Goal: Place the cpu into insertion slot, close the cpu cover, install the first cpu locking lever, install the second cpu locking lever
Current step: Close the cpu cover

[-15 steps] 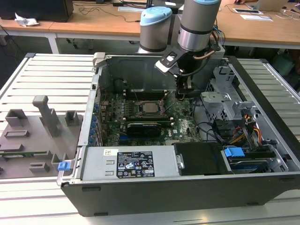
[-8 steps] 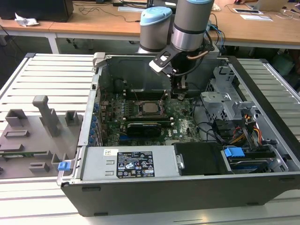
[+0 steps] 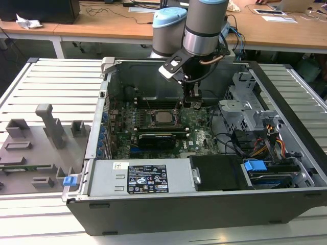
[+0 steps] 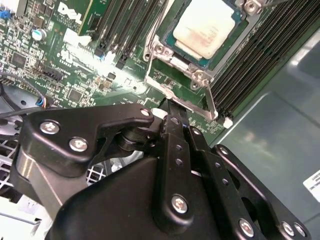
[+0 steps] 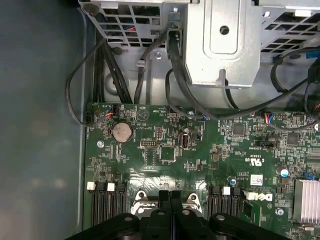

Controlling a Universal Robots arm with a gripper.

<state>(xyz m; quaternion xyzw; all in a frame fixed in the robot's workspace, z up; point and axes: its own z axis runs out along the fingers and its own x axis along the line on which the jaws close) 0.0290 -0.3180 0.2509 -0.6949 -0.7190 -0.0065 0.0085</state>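
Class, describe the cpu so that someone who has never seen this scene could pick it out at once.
Inside the open computer case, find the green board. Near its middle, between banks of long black memory slots, sits the cpu. It alone is a flat square with a pale silver-grey top; its neighbours are dark, long and narrow.

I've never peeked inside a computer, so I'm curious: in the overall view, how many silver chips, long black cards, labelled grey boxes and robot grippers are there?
cpu: 1
long black expansion card: 1
labelled grey box: 1
gripper: 1
Total: 4
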